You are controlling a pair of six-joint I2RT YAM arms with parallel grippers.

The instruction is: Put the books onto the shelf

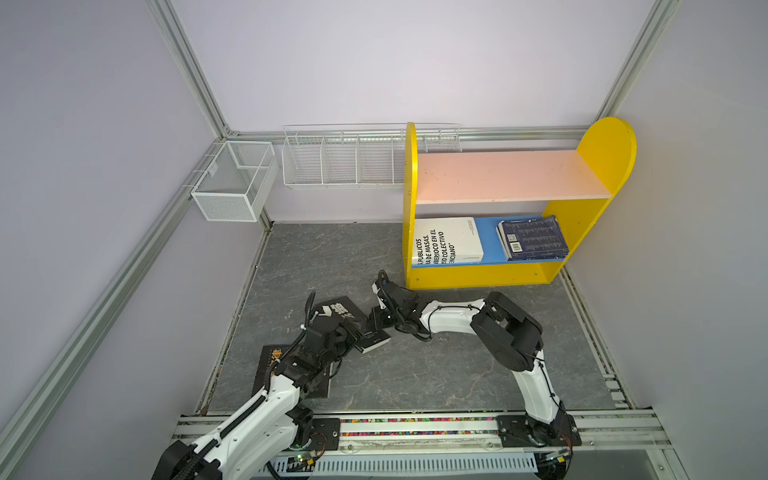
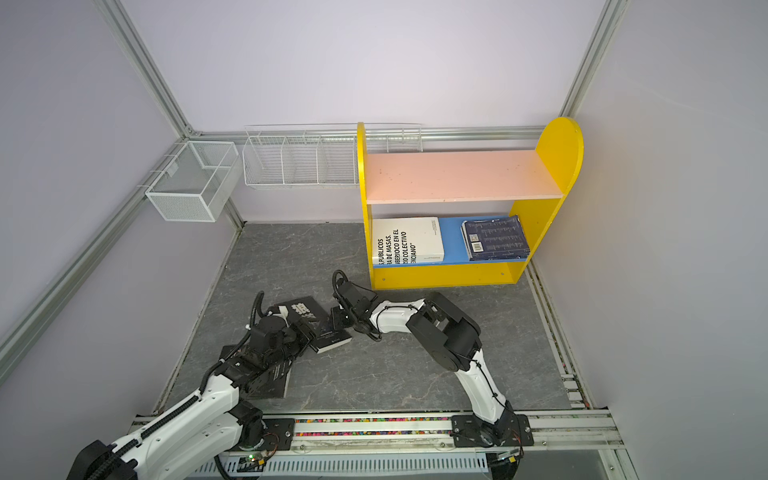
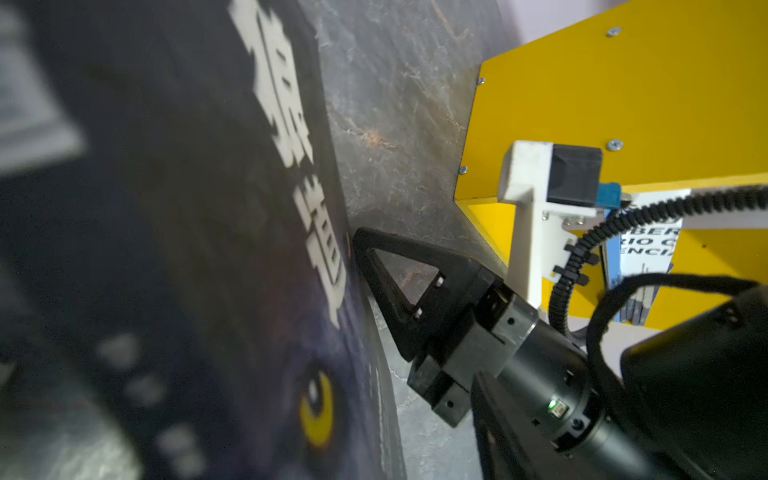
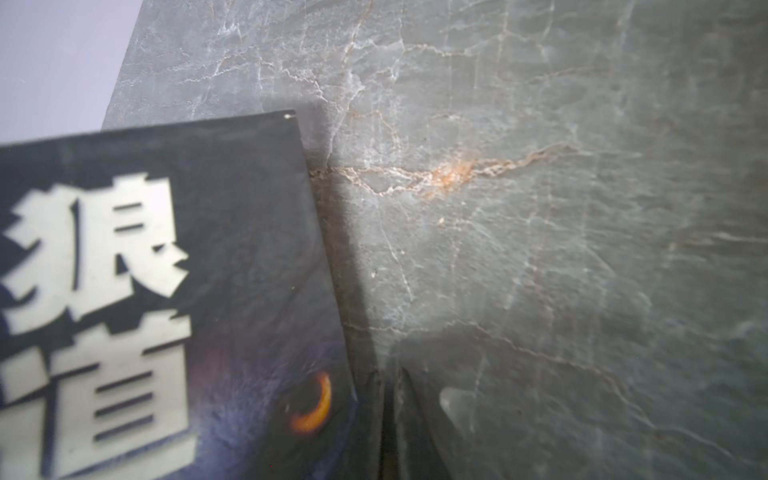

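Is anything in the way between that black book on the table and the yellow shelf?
Only the robot's own right pincer, shut, its tip at the edge of the black book that faces the shelf. Nothing else visible lies between them.

One yellow wooden shelf [image 1: 478, 277]. One big white book [image 1: 451, 237]. One stack of navy books [image 1: 534, 239], number not clear. At least two black paperback books [image 1: 338, 307] on the grey bench [image 1: 415, 374]. Two white wire baskets [image 1: 232, 183]. Two robot arms [image 1: 536, 386].
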